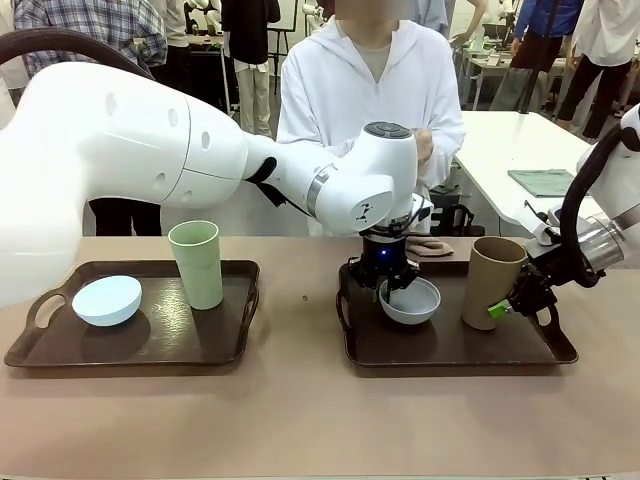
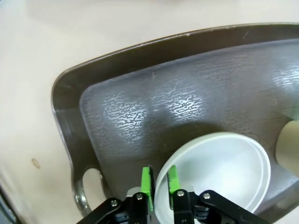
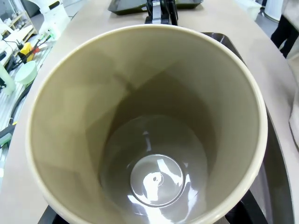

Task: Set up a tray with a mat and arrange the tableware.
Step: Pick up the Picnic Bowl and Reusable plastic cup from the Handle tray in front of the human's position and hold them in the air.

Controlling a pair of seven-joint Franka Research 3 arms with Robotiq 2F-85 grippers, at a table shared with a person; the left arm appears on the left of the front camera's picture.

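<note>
Here the bluish white bowl [image 1: 410,302] sits slightly tipped at the near left end of the right-hand tray [image 1: 450,352], directly under the left gripper [image 2: 160,185]. In the left wrist view the green pads [image 2: 147,185] stand either side of the bowl's rim, one inside and one outside, pinched on it, so the left gripper reads as grasping the bowl by its edge. The tray floor beneath looks textured; whether that is a mat cannot be told.

Just beyond the bowl, on the side away from the left arm, the tan brown tumbler [image 1: 492,280] stands on the same tray. The right gripper [image 1: 510,300] is at its outer wall, a green pad low against it, and the right wrist view looks straight into the cup. Whether that gripper clasps the tumbler or has let go cannot be told.

Well off behind the left arm, the left-hand tray [image 1: 200,340] carries the pale blue bowl [image 1: 107,300] and the light green tumbler [image 1: 196,265], apart from each other.

The step in hand appears to be picking the bowl up off the right-hand tray. The next move likely calls for keeping the pads closed on the rim and lifting the bowl up, clear of the tray.
</note>
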